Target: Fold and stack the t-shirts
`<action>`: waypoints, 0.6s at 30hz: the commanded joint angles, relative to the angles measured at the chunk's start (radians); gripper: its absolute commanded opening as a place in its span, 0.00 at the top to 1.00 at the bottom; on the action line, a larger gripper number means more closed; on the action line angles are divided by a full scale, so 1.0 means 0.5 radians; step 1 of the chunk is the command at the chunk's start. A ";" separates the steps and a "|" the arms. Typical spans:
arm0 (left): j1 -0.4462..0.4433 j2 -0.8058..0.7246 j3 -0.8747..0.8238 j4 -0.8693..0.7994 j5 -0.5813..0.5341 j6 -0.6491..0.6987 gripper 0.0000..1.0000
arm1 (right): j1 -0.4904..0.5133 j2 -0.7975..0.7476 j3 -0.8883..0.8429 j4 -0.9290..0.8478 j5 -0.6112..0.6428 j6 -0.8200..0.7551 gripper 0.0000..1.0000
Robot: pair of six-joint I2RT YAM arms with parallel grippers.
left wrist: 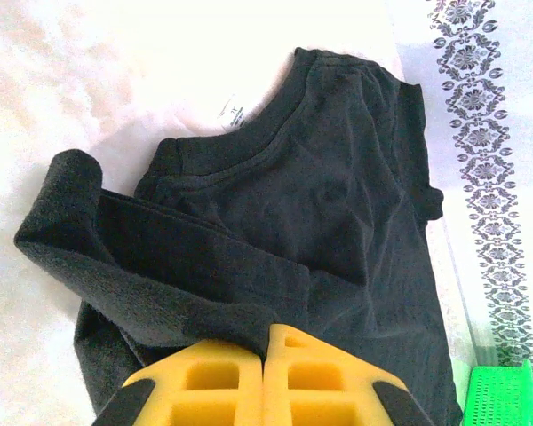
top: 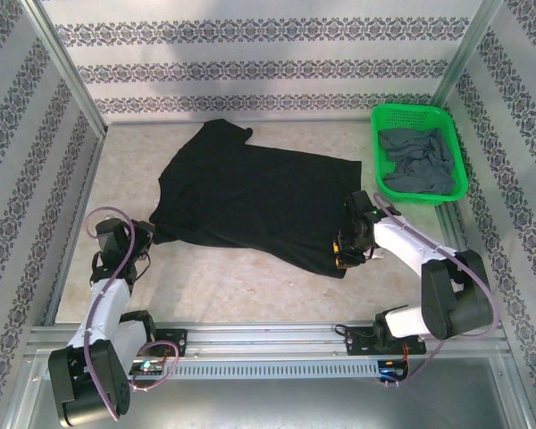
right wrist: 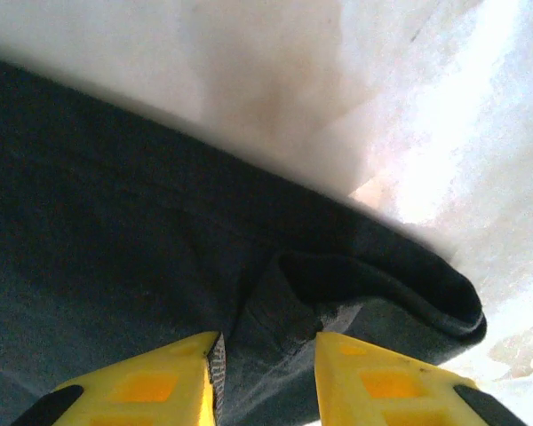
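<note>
With the black shirt (top: 250, 201) spread on the counter (top: 241, 286), left pincer (left wrist: 266, 342) clamped on its sleeve and right pincer (right wrist: 265, 351) half open astride the hem, close the right before lifting both evenly

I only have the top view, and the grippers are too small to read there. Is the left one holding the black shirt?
Observer: Yes. In the left wrist view the left gripper is shut on a raised fold of the shirt.
Operator: And the right one?
Observer: In the right wrist view the right gripper has its fingers apart, with cloth bunched between them near a corner. I cannot tell whether they press it.
Operator: Where is the collar?
Observer: The left wrist view shows the collar beyond that fold, with a small white tag at it.
</note>
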 commanded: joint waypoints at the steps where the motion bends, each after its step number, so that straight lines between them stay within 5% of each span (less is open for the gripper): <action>1: -0.022 0.002 0.001 0.042 -0.020 0.009 1.00 | -0.020 0.035 0.038 -0.061 -0.029 0.050 0.66; 14: -0.037 0.032 0.005 0.081 -0.025 -0.002 1.00 | -0.050 0.189 0.043 0.014 -0.030 0.047 0.64; 18: -0.040 0.030 0.008 0.078 -0.026 -0.004 1.00 | -0.048 0.197 0.053 0.014 -0.034 0.046 0.73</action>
